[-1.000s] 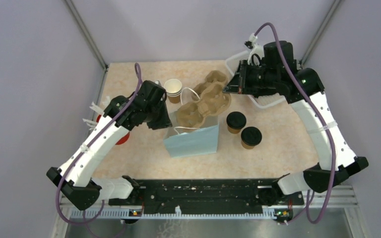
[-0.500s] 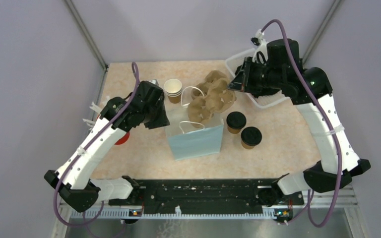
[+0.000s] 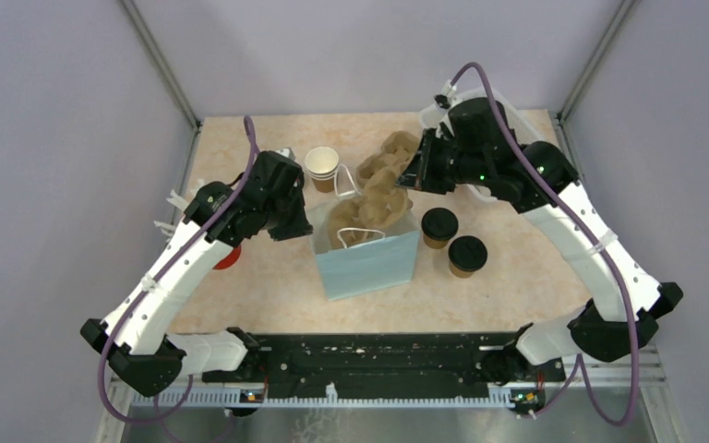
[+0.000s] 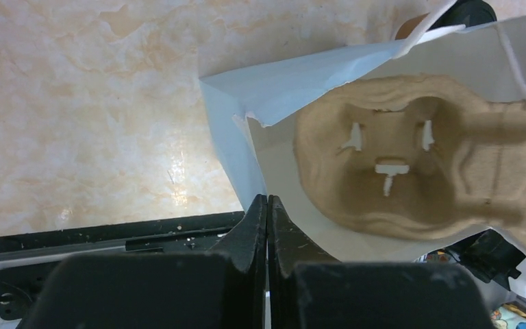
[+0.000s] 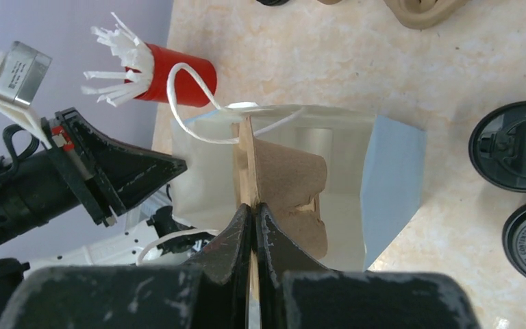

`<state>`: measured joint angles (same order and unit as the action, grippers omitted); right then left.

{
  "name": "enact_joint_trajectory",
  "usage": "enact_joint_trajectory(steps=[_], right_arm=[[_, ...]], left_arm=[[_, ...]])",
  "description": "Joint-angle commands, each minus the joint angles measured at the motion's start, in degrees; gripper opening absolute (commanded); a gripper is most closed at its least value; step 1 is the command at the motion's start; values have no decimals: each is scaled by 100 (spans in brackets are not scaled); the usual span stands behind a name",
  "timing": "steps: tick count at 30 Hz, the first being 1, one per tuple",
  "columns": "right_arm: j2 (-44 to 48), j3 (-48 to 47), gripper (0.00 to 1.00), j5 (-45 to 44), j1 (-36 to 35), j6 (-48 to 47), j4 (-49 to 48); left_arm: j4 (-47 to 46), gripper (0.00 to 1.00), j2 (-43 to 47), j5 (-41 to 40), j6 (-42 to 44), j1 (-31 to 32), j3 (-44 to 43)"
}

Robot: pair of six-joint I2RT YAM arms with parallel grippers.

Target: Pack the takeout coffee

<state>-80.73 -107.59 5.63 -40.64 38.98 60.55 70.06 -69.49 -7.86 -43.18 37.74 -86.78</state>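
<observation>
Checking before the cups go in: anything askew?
The cardboard carrier hangs tilted, half inside the blue bag, pinched by the right gripper; it is empty, both lidded cups stand beside the bag.

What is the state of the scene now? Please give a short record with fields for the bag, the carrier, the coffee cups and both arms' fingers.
bag: light blue paper bag, upright, open
carrier: cardboard carrier, partly inside the bag
coffee: two lidded cups on the table, right of the bag, not packed
left fingers: shut on the bag's rim
right fingers: shut on the carrier's edge
other: red cup of white sticks; open cups behind the bag
</observation>
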Motion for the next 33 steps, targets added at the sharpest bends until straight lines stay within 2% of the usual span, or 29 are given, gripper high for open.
enact_joint_trajectory(steps=[1,5,14,17,23,26,28,31,33], right_arm=[[335,373,0,-1187,-521,868,-695],[560,716,0,-1580,-715,1067,-1136],[1091,1002,0,-1967,-708,965,-603],[1014,1019,0,-1737,-713,949,-670],[1032,1590,0,-683,-777,207,-1865],[1332,1818,0,-1041,-773,152,-2098],[1682,2228,0,-931,-778,-49,-2875],[2199,3347,0,-3,-778,-820,-4712],[2036,3416,0,125,-777,-1015,-4818]], left_arm=[[-235,0,119,20,-80,23,18],[-266,0,179,-60,-253,25,36],[-342,0,371,-282,-417,27,182],[-362,0,380,-264,-444,23,225],[-392,0,357,-175,-456,25,305],[-380,0,388,-199,-449,23,306],[-398,0,443,-196,-452,23,353],[-466,0,494,-108,-444,25,440],[-480,0,516,-100,-441,23,460]])
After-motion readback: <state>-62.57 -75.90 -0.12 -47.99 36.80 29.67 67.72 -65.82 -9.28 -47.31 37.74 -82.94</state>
